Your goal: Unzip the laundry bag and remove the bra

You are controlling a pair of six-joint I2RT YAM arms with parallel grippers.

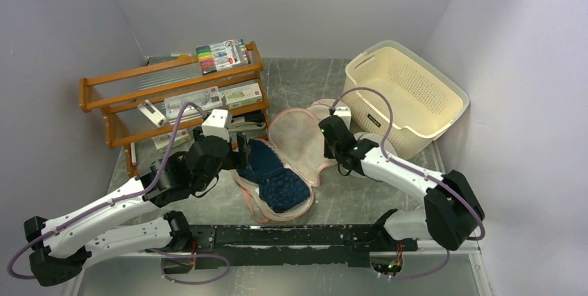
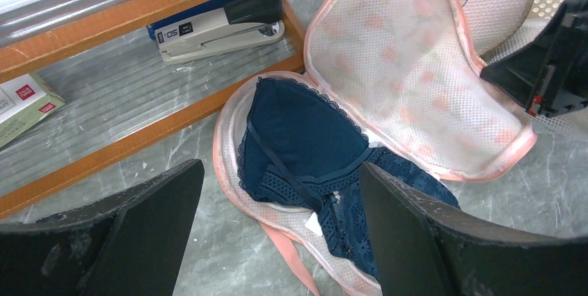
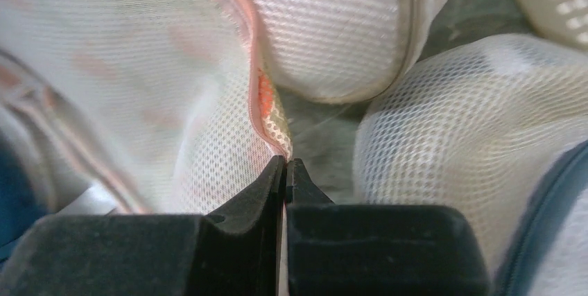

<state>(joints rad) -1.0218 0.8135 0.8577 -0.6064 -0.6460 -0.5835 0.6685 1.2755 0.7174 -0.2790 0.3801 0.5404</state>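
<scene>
The laundry bag (image 1: 298, 140) lies unzipped in the middle of the table, its floral mesh lid (image 2: 409, 67) folded back to the right. In its lower half rests the bra (image 1: 277, 178), dark navy lace, with a strap across one cup (image 2: 305, 136). My left gripper (image 2: 281, 227) hangs open high above the table by the bra's back left end, fingers (image 2: 139, 227) spread to either side and touching nothing. My right gripper (image 3: 285, 164) is shut on the lid's pink zip edging (image 3: 256, 102) at the lid's right rim (image 1: 324, 133).
An orange wooden rack (image 1: 173, 88) with boxes and a stapler (image 2: 222, 22) stands close on the left. A cream perforated basket (image 1: 405, 95) sits at the back right. Two round white mesh bags (image 3: 333, 25), one blue-rimmed (image 3: 444, 136), lie beyond the right gripper.
</scene>
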